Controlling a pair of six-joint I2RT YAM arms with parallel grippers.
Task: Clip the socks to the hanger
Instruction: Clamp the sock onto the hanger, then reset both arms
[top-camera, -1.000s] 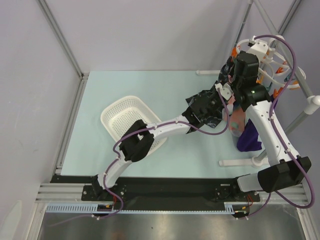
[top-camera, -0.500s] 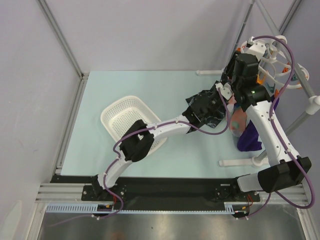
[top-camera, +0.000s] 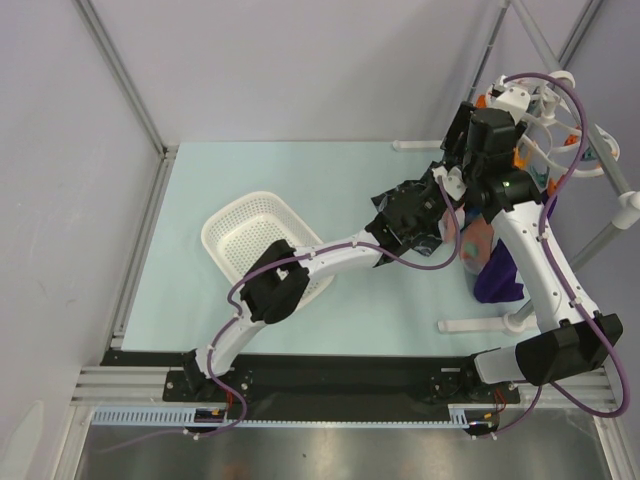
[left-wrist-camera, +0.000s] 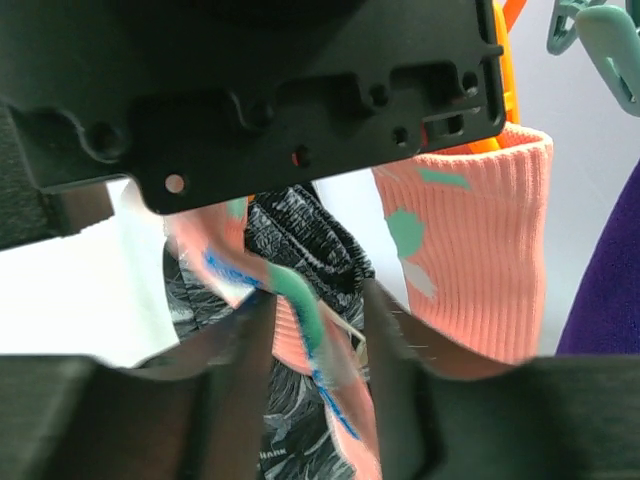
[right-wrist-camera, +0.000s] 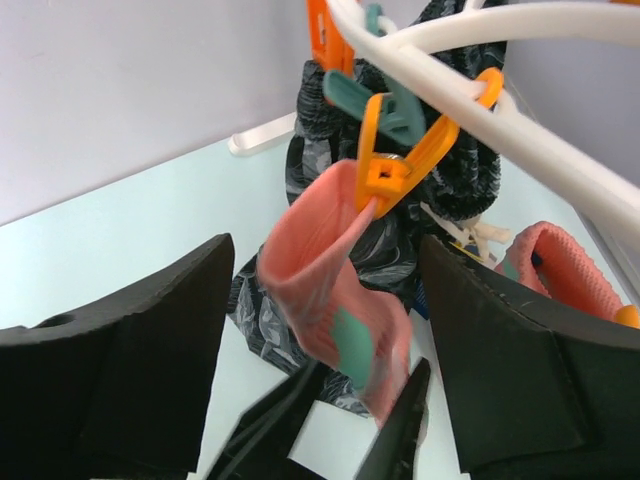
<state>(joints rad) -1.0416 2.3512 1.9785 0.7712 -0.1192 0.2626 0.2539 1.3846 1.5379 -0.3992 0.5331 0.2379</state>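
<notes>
A salmon-pink sock (right-wrist-camera: 320, 270) with a green patch hangs from an orange peg (right-wrist-camera: 395, 165) on the white ring hanger (right-wrist-camera: 480, 60). My right gripper (right-wrist-camera: 325, 250) stands wide open on either side of it, touching nothing. My left gripper (left-wrist-camera: 315, 310) is below, open, and the sock's blurred lower end (left-wrist-camera: 300, 320) hangs loosely between its fingers (left-wrist-camera: 395, 380). A second sock (left-wrist-camera: 480, 260) hangs from another orange peg to the right. From above, the hanger (top-camera: 560, 120) is at the far right, with both grippers (top-camera: 445, 212) (top-camera: 462, 135) beside it.
A dark patterned cloth (left-wrist-camera: 310, 240) hangs behind the socks and a purple garment (top-camera: 497, 275) hangs further right. Free teal pegs (left-wrist-camera: 600, 40) dangle from the ring. A white basket (top-camera: 240, 225) sits on the table to the left, partly under my left arm.
Both grippers have gone from shut to open. The right wrist has drawn slightly back from the hanger, and the sock now hangs from the orange peg.
</notes>
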